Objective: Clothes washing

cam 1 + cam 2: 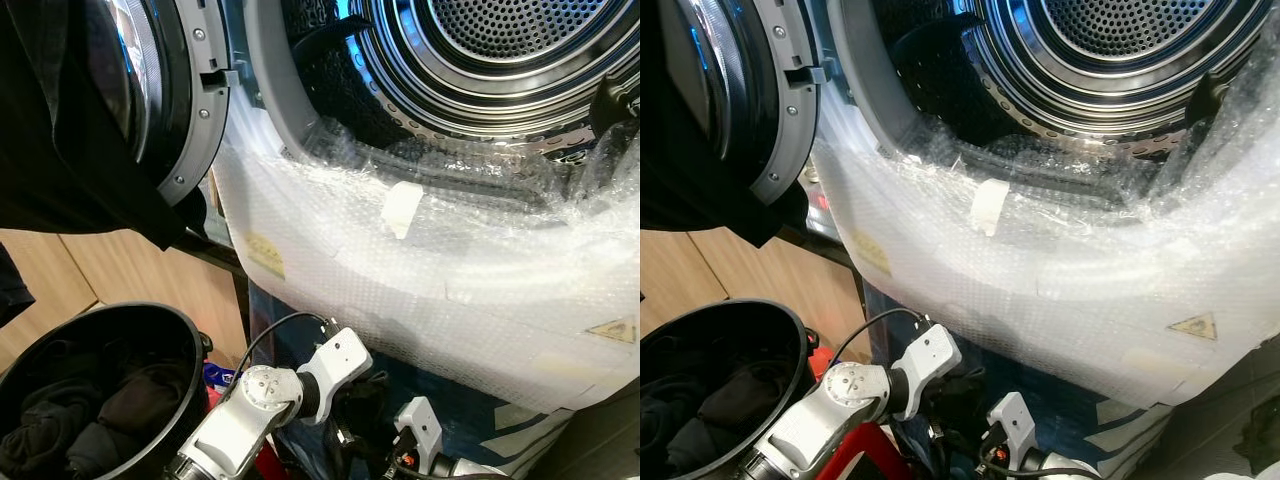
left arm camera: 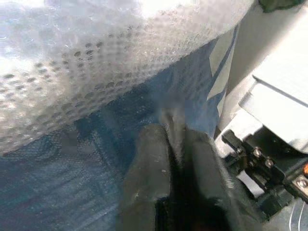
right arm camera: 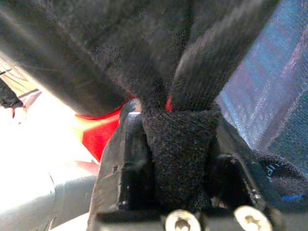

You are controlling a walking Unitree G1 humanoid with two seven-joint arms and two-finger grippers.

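The washing machine's steel drum stands open above me, its door swung out to the left. A black garment hangs low in front of the machine between my two arms. In the right wrist view my right gripper is shut on a fold of this black garment. My left gripper points at the machine's blue front panel, its fingers pressed close with dark cloth between them. A black bucket at lower left holds more dark clothes.
Bubble wrap covers the machine's front below the opening. A dark cloth drapes over the open door. Wooden cabinet fronts stand to the left. A red object sits under my left arm.
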